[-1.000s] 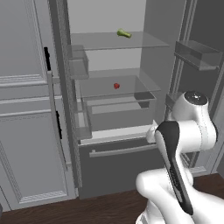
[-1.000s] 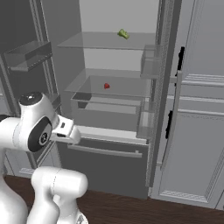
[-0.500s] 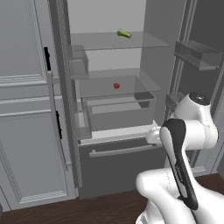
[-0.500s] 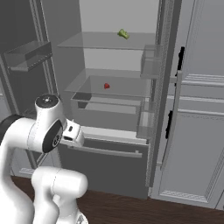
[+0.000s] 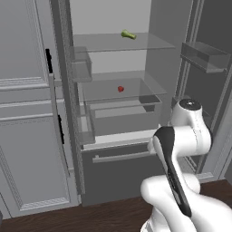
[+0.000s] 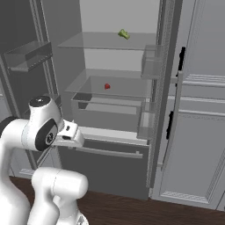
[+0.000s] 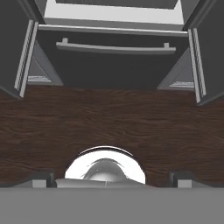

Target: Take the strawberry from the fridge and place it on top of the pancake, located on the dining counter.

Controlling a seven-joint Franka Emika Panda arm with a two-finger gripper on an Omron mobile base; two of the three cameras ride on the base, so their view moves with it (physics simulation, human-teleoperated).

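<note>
At the left stands a pale grey panelled cabinet (image 5: 27,136) with short black handles, and just beside it the fridge (image 5: 113,104) is open, both doors swung wide with clear bins on their inner faces. On the upper glass shelf (image 5: 122,43), toward its back, lies a small elongated green item (image 5: 128,35). One shelf down, near the middle of the glass and well back from its front edge, sits the strawberry (image 5: 120,89), nothing touching it. It is tiny, and I judge it light, soft and easily bruised, likely to roll on smooth glass, so a gentle pinch across its widest part looks safest. Below is the bottom drawer (image 5: 122,170) with its long bar handle. To the right the white arm (image 5: 181,149) is folded low in front of the drawer, elbow raised, the wrist turned down toward the dark wood floor (image 7: 109,118). The tool is spread open.
</note>
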